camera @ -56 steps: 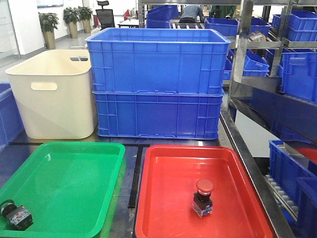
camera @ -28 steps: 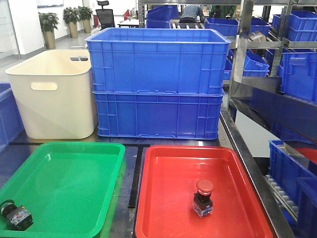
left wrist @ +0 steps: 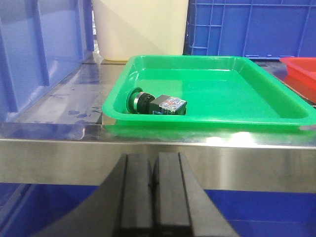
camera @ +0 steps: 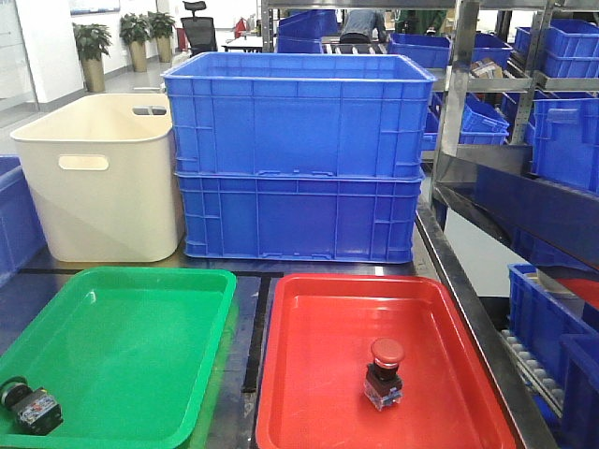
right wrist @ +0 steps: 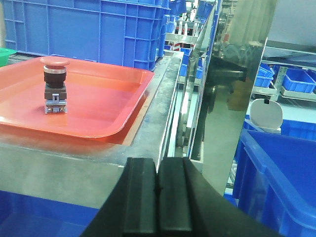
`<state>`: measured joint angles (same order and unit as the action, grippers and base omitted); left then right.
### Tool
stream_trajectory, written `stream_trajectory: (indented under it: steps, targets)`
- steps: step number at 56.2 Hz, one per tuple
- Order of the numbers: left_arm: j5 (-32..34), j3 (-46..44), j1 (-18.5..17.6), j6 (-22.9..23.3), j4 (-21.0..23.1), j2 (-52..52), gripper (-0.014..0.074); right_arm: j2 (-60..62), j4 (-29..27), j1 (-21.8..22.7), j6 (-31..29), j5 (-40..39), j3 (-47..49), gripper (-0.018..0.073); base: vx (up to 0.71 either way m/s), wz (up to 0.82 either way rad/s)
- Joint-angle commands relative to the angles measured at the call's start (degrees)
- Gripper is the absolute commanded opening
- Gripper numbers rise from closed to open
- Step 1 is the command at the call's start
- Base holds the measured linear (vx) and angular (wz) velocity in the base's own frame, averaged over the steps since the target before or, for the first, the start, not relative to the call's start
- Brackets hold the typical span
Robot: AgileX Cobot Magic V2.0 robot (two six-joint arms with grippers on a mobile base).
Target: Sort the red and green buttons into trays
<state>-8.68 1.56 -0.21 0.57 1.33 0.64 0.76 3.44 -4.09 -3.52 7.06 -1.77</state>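
Observation:
The red mushroom button (camera: 385,373) stands upright in the red tray (camera: 309,393); it also shows in the right wrist view (right wrist: 54,84) on the red tray (right wrist: 108,108). The dark-collared button on a grey-blue block (camera: 29,405) lies on its side in the green tray (camera: 131,355), at its near left corner; the left wrist view shows it (left wrist: 157,104) in the green tray (left wrist: 237,94). My left gripper (left wrist: 153,160) is shut and empty, below the table's front edge. My right gripper (right wrist: 158,165) is shut and empty, below the table's front right corner.
Two stacked blue crates (camera: 295,159) and a cream tub (camera: 98,178) stand behind the trays. A metal shelf rack with blue bins (camera: 552,140) runs along the right. A steel table edge (left wrist: 158,158) lies just ahead of the left gripper.

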Motion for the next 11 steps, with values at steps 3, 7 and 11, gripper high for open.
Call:
stream_trajectory:
  steps: [3, 7, 11]
  targets:
    - [4.94, -1.50, 0.00, 0.40, 0.62, 0.26, 0.0003, 0.50, -0.03, 0.27, -0.35, -5.01, -0.72, -0.0013, 0.00, 0.00]
    - [4.94, -1.50, 0.00, 0.40, 0.62, 0.26, 0.0003, 0.50, -0.03, 0.27, -0.35, -5.01, -0.72, -0.0013, 0.00, 0.00]
    - [4.94, -1.50, 0.00, 0.40, 0.62, 0.26, 0.0003, 0.50, -0.03, 0.27, -0.35, -5.01, -0.72, -0.0013, 0.00, 0.00]
